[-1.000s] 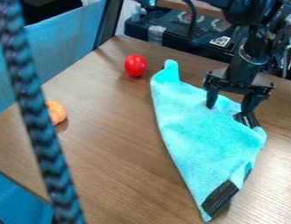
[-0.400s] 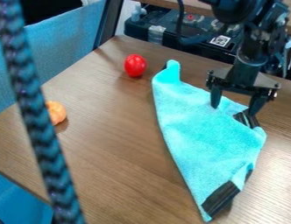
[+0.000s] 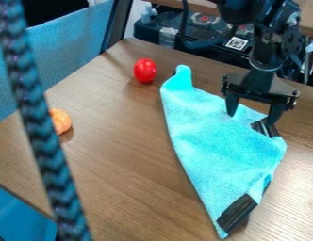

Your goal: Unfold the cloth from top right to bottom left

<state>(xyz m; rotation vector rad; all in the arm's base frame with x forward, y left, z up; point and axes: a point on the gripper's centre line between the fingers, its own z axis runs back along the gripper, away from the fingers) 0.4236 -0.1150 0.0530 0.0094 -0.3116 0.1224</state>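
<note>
Over the cloth (image 3: 212, 141), the gripper (image 3: 252, 117) hangs wide open.

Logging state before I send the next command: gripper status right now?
Gripper: open, fingers apart at the upper right part of the cloth, nothing pinched between them.

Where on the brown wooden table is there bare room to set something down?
The widest bare patch of table lies between the round orange object and the turquoise cloth, below the shiny red oval object. A smaller one borders the cloth's right. Crowded: the cloth's upper right, by the black two-finger gripper.
</note>
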